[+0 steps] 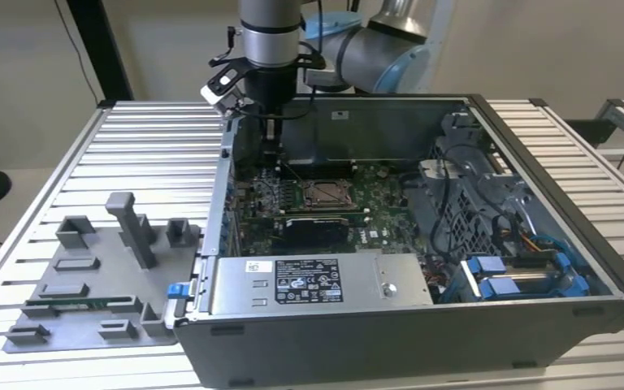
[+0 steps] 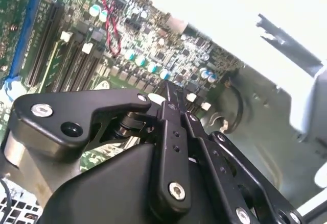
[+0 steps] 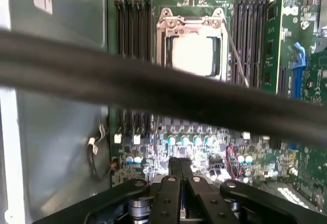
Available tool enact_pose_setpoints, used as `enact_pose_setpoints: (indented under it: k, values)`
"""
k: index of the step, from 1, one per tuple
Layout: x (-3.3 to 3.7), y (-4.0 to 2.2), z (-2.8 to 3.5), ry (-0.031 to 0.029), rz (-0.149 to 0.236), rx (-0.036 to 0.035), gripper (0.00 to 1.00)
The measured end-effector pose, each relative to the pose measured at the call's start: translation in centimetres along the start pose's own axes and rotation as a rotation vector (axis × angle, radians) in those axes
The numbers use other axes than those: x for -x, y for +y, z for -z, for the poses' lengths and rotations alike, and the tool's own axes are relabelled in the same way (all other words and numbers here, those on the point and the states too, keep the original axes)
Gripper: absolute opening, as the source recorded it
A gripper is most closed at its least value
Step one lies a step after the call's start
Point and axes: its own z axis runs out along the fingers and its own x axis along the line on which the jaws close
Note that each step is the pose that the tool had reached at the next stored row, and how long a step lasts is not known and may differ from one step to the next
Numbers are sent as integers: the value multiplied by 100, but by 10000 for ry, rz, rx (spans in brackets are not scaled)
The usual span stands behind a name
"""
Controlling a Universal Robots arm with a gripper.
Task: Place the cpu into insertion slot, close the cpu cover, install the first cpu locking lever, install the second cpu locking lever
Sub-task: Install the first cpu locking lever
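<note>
The cpu (image 3: 193, 54) sits in the insertion slot (image 1: 305, 193) on the green circuit board (image 1: 383, 199) inside the open computer case (image 1: 399, 341), its pale metal top showing through the cut-out of the cpu cover (image 3: 191, 24). The cover lies flat over the chip. A thin silvery lever (image 3: 236, 55) runs at a slant just beside the slot; I cannot tell whether it is latched. Long black memory slots (image 3: 133, 30) stand on either side of the insertion slot. The claw (image 1: 273, 145) hangs over the board apart from the slot, toward the exterior view's left of it and nearer the case's back wall. In both wrist views its black fingers (image 2: 168, 101) are pressed together at the tips with nothing between them, and the claw (image 3: 179, 164) points at a row of small round capacitors (image 3: 189, 141) between it and the slot. A thick black cable (image 3: 102, 76) crosses the first wrist view in front of the slot. A grey metal box (image 1: 312, 280) lies on the near side of the slot. Well to the exterior view's left of the slot, outside the case, a grey fixture tray (image 1: 84, 284) rests on the slatted worktop (image 1: 149, 138).
</note>
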Motion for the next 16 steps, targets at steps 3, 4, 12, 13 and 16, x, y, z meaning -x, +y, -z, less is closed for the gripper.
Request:
enact_pose_setpoints:
  k: [3, 4, 12, 13, 16]
  values:
    - [1, -53, -5, 0, 12, 48, 0]
    - [-2, -55, -10, 1, 28, 107, 0]
    - [-13, -55, -43, 41, 317, 373, 0]
    - [-14, -55, -43, 109, 402, 390, 0]
    - [-6, -55, -46, 490, 526, 421, 0]
